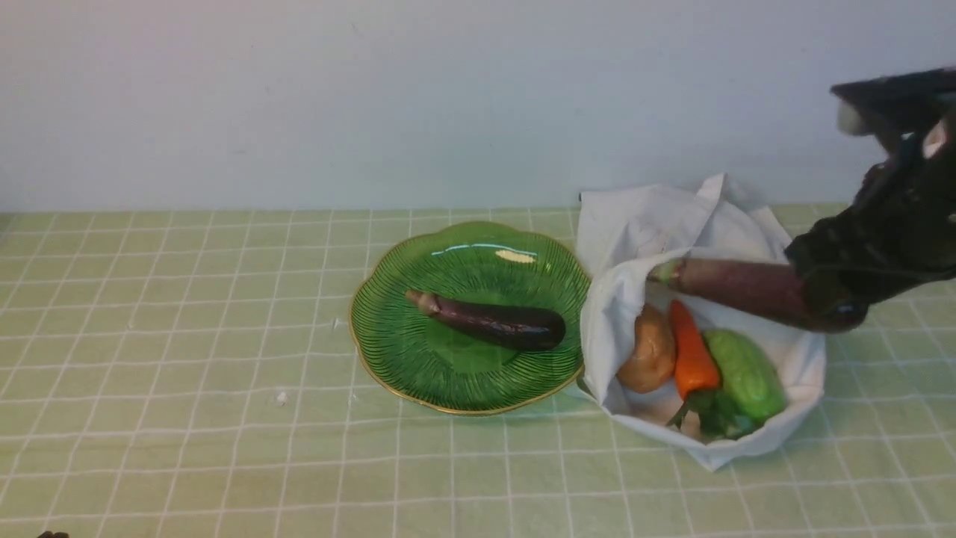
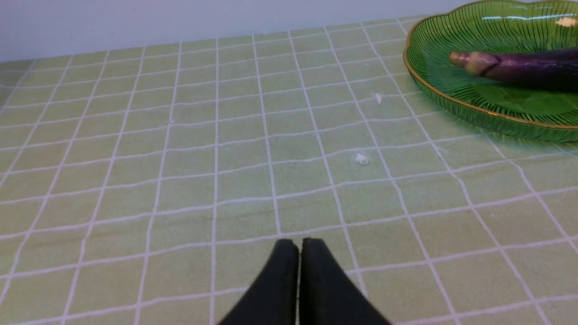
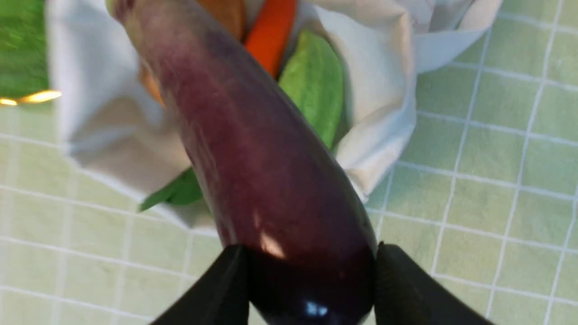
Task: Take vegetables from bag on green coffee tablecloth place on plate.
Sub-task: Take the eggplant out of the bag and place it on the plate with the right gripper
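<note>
Large purple eggplant [image 3: 271, 180] clamped by thick end between jaws of right gripper [image 3: 311, 266], held over open white cloth bag [image 1: 609, 336]. Inside bag: tan potato [image 1: 648, 351], orange carrot-like piece [image 1: 693, 351], light green gourd [image 1: 743, 370]. Second eggplant [image 1: 497, 321] displayed on green glass plate [image 1: 463, 388], beside bag on pale green tablecloth [image 1: 187, 336]. Left gripper's [image 2: 300, 246] jaws seen together.

Right arm [image 1: 907, 194]: dark, near-black, bulky and irregular in outline, with a flat, dark bar-like piece [image 1: 892, 84] and a small pale patch [image 1: 935, 140]; finer detail was blurred. Right gripper [image 3: 311, 266]: black, two fingers, tapered. Left gripper [image 2: 300, 248]: black, two narrow fingers, tips pointed, surface blurred.
</note>
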Controlling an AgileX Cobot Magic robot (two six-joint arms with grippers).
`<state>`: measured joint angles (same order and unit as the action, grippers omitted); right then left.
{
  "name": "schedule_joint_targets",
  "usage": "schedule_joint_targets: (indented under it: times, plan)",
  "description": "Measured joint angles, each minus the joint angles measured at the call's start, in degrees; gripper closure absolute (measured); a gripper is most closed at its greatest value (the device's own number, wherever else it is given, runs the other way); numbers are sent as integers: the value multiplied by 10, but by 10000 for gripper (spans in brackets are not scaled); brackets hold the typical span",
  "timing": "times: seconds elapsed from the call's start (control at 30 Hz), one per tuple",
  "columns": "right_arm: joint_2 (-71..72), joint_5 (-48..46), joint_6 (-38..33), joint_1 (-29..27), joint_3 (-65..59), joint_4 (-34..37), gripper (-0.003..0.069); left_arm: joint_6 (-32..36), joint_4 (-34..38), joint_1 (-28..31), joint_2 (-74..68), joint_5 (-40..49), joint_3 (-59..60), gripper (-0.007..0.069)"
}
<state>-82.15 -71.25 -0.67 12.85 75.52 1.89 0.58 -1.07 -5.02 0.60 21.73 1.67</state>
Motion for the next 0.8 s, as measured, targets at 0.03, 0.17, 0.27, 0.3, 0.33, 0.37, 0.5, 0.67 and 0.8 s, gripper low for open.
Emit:
schedule_joint_targets:
  times: [0.03, 0.17, 0.27, 0.3, 0.33, 0.37, 0.5, 0.67, 0.8]
  plan:
    - [24, 0, -2, 0, 0, 7, 328, 0, 0, 0, 0, 0, 0, 633]
    - [100, -5, -13, 0, 0, 41, 328, 0, 0, 0, 0, 0, 0, 633]
    - [120, -8, -31, 0, 0, 86, 328, 0, 0, 0, 0, 0, 0, 633]
    - [117, -5, -39, 0, 0, 103, 328, 0, 0, 0, 0, 0, 0, 633]
    - [117, -4, -41, 0, 0, 107, 328, 0, 0, 0, 0, 0, 0, 633]
    - [100, 20, -61, 3, 0, 151, 328, 0, 0, 0, 0, 0, 0, 633]
    - [24, 113, -123, 45, 0, 239, 328, 0, 0, 0, 0, 0, 0, 633]
    - [-88, 236, -192, 123, 0, 288, 328, 0, 0, 0, 0, 0, 0, 633]
    - [-179, 337, -209, 165, 0, 294, 328, 0, 0, 0, 0, 0, 0, 633]
